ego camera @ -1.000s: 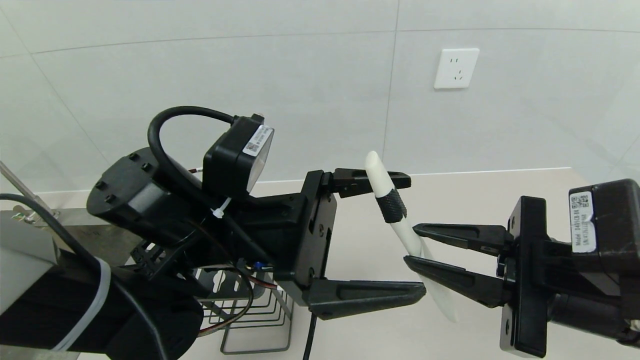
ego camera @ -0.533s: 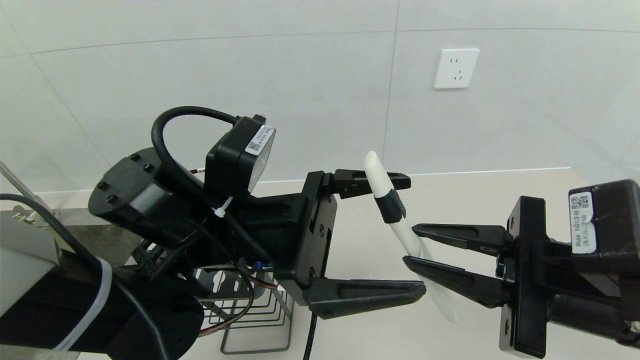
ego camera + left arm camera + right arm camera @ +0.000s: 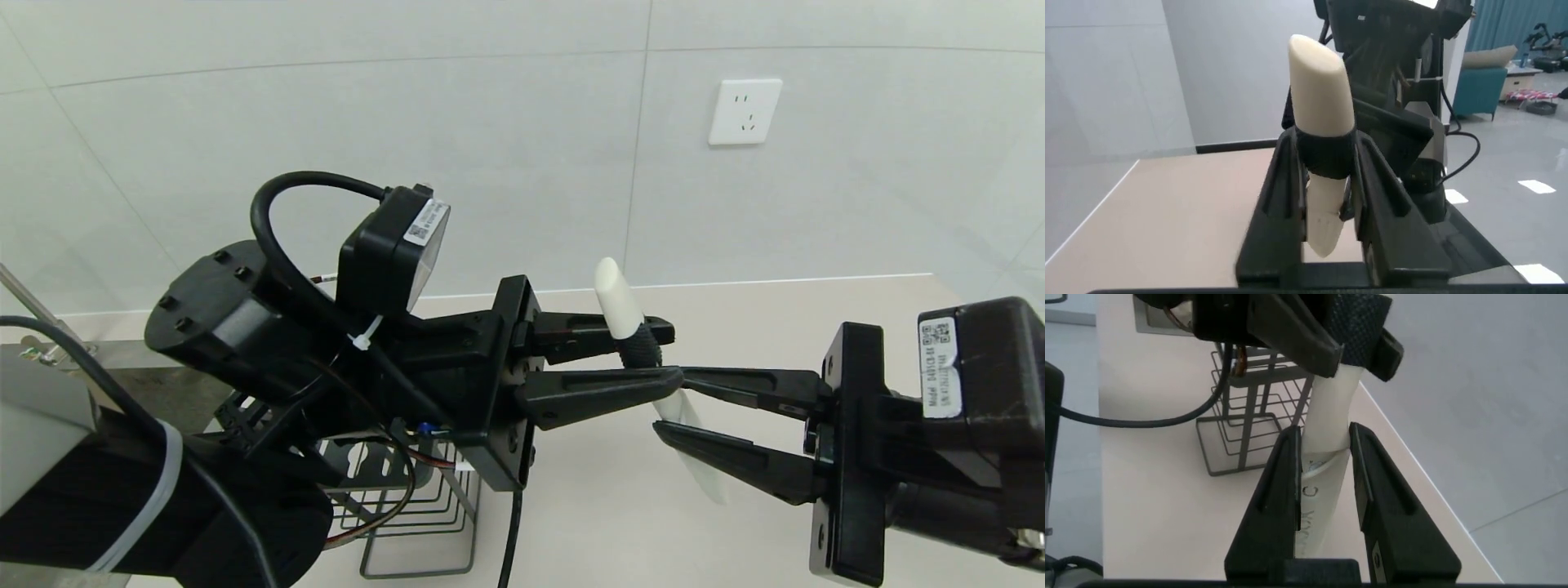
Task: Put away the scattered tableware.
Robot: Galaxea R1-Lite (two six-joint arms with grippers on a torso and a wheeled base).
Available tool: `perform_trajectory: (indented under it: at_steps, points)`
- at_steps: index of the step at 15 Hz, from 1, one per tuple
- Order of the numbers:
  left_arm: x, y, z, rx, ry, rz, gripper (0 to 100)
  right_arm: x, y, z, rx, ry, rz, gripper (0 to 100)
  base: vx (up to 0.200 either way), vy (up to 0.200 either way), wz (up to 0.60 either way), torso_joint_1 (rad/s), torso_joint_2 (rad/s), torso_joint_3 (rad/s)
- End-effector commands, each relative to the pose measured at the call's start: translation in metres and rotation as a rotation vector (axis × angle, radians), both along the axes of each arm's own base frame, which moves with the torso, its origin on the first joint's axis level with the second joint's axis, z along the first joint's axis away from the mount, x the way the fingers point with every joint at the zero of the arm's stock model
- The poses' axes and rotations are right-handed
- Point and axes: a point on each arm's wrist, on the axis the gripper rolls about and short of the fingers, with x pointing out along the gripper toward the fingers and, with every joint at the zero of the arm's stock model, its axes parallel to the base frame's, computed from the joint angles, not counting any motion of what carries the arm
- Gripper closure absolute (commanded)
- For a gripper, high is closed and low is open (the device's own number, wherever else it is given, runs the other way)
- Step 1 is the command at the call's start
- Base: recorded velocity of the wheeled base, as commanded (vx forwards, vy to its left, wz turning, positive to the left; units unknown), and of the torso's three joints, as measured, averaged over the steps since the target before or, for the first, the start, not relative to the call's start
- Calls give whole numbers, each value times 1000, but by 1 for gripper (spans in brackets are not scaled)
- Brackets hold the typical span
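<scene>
White utensil [image 3: 618,306], in mid-air over the counter [image 3: 816,318]: left gripper [image 3: 669,355], gaping 0.5 s ago, now clamped on its black band, right gripper [image 3: 671,402] still pinching the lower white part; long axis 11–5 o'clock, rounded end uppermost.

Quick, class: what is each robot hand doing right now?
Left hand: closed on the white utensil, at its black band.
Right hand: closed on the same utensil, lower down.

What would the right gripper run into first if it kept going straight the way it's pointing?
Most likely the left gripper, which points back at it, shut on the black knurled band of the white stick-shaped utensil the right gripper also holds; exact depth unclear.
</scene>
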Motion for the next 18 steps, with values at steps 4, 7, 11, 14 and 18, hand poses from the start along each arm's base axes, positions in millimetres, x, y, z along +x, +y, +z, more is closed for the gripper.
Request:
perform_trajectory:
  at_steps: [4,7,11,14,18]
  points:
    - [-1,1,2,-14,-3,20,100,0,-1,-12,-35,28,-9,0,0,0,0,0,0,0]
    - [1,1,1,-36,21,83,100,-9,-14,-24,-59,49,-46,0,0,0,0,0,0,0]
    - [2,3,-4,-42,54,143,100,-25,-41,-31,-10,116,-127,0,0,0,0,0,0,0]
    - [-1,8,1,-29,79,167,100,-42,-71,-37,21,122,-189,0,0,0,0,0,0,0]
    - [-17,22,4,28,166,225,100,-74,-121,-53,106,124,-407,0,0,0,0,0,0,0]
